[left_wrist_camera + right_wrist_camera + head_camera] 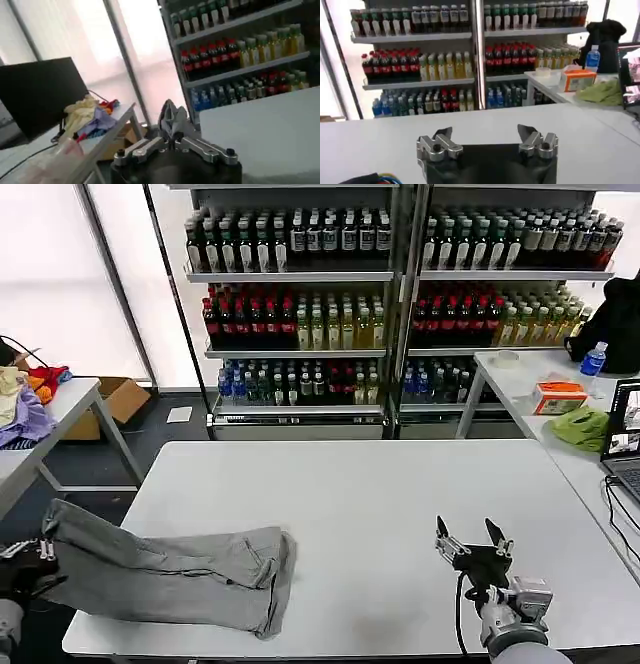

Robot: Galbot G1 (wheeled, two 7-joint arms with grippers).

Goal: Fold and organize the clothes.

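No legible labels/brands; 1 grey shirt [165,569] rumpled on white bench [400,514], near-left, one end held up past the left edge; left end effector [30,556] at that end, fingers together on the cloth; right end effector [473,546] over bare bench near-right, fingers apart, empty; bottle shelves [400,304] behind; nothing between.

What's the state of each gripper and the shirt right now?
Grey shirt: crumpled in a long bundle on the white table, one end held up past the table's left edge.
Left gripper: shut, at the table's left edge holding the shirt's raised end.
Right gripper: open, empty, above the table's near right part, apart from the shirt.
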